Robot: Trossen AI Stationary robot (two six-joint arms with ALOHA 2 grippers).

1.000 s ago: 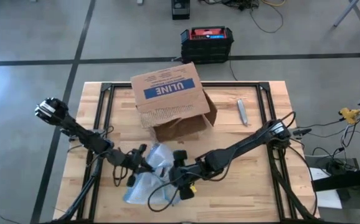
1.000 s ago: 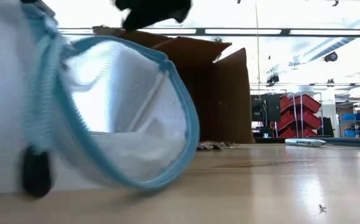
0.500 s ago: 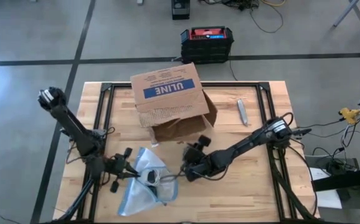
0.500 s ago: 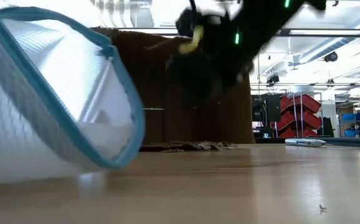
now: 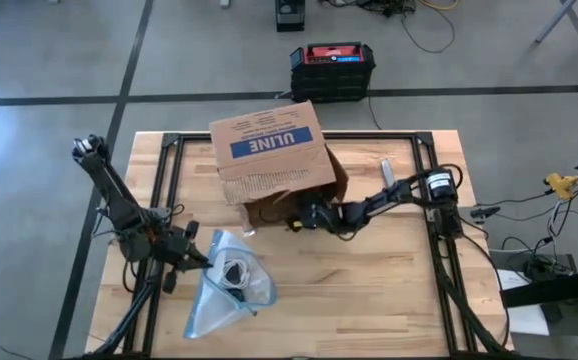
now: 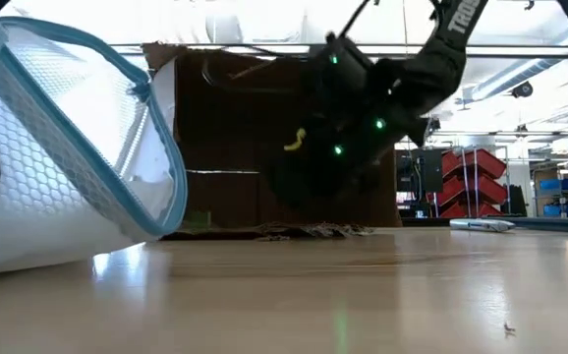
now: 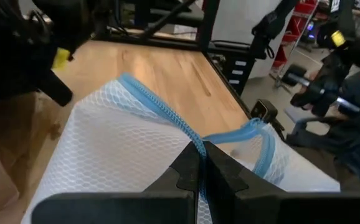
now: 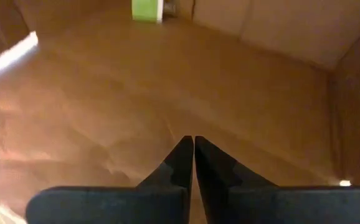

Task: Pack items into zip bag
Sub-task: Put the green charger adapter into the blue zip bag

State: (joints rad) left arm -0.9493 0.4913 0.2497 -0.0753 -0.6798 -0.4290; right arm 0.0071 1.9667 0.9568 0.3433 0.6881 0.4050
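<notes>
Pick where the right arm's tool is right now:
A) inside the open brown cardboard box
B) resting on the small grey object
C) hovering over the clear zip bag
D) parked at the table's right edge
A: the right tool reaches into the brown ULINE cardboard box; its wrist view shows shut fingers over cardboard.

On the wooden table (image 5: 369,300), the left gripper (image 5: 197,258) sits at the left edge of the clear zip bag (image 5: 227,290), which lies near the front with dark items (image 5: 235,274) visible inside it. The right gripper (image 5: 299,217) reaches into the open mouth of the brown ULINE cardboard box (image 5: 274,160) at the far side. A small silvery tool (image 5: 389,178) lies right of the box.
</notes>
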